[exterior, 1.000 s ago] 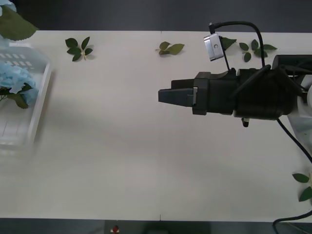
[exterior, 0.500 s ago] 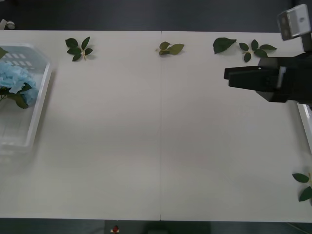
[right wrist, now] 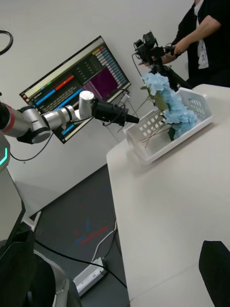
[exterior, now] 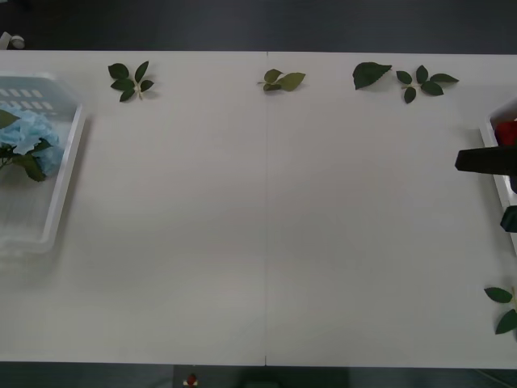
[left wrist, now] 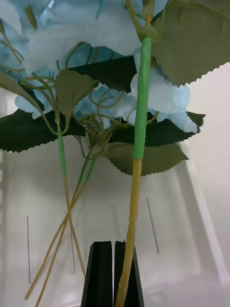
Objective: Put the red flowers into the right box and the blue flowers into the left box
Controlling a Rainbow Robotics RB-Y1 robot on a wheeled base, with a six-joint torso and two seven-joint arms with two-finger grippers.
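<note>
Front view, far left edge: left box (exterior: 66, 170), white, slotted, holding blue flowers (exterior: 28, 139) at its upper end. In the right wrist view the same box (right wrist: 158, 141) sits at the table's far end, blooms (right wrist: 171, 106) standing above its rim.

Left gripper (left wrist: 114, 268): lower centre of the left wrist view, above the box floor (left wrist: 191, 201). Black fingers (left wrist: 101, 273) together, clamped on a yellow-green stem (left wrist: 135, 192) whose blue head (left wrist: 96, 33) occupies the top of the frame; further stems lie loose beside it.

Front view, right edge: right box (exterior: 499, 182), rim alone visible, a red flower (exterior: 506, 132) at its upper end. Right gripper (exterior: 485, 160) projects as a dark tip from that edge, mid-height; its fingers are apart.

Table (exterior: 266, 210): leaf sprigs (exterior: 129, 79) along the top edge, two leaves lower right. No flowers lie loose on it.

Risks, as judged: the held stem sits at the very edge of the fingers and may slip or twist on release; the tall head could topple over the rim; neighbouring stems could snag and lift out as the gripper leaves.
</note>
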